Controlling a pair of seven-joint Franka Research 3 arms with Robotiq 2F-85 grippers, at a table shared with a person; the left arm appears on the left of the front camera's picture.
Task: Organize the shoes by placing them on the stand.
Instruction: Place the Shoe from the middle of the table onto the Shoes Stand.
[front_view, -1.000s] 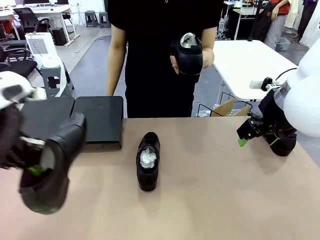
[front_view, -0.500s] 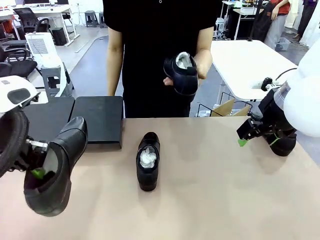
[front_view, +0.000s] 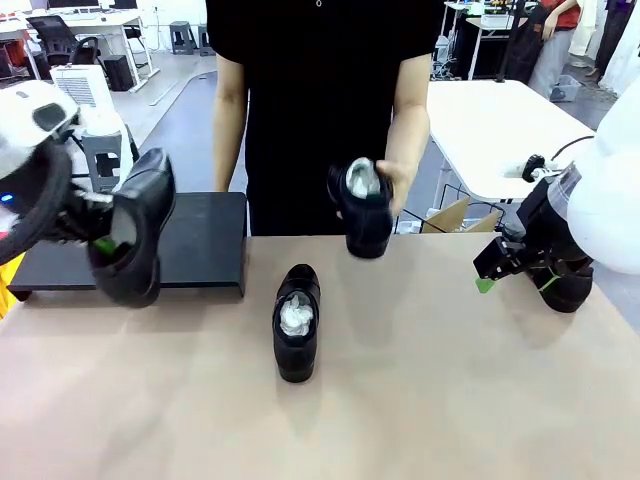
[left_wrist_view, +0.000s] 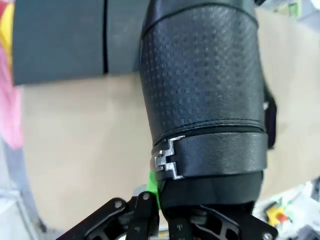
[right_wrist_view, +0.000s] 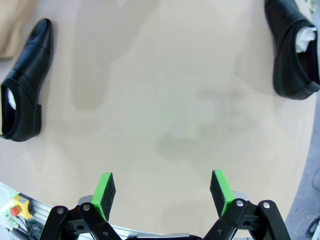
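Now | left jaws clamped on shoe (front_view: 145, 210), lifted near stand (front_view: 205, 235) | right jaws apart, empty, over table (front_view: 420, 350)

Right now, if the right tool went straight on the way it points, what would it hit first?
Most likely the bare table, as far as depth shows. The right tool points at open tabletop between two shoes, neither in its line.

The left shoe (left_wrist_view: 200, 90) is black, its leather patterned with small embossed squares, and has a silver buckle (left_wrist_view: 165, 162). The middle shoe (front_view: 297, 322) is glossy black with white paper (front_view: 295, 315) inside. The stand (front_view: 205, 235) is matte black and the bench (front_view: 450, 380) is pale tan. The right end effector (right_wrist_view: 162, 176) is black with bright green pads (right_wrist_view: 105, 192).
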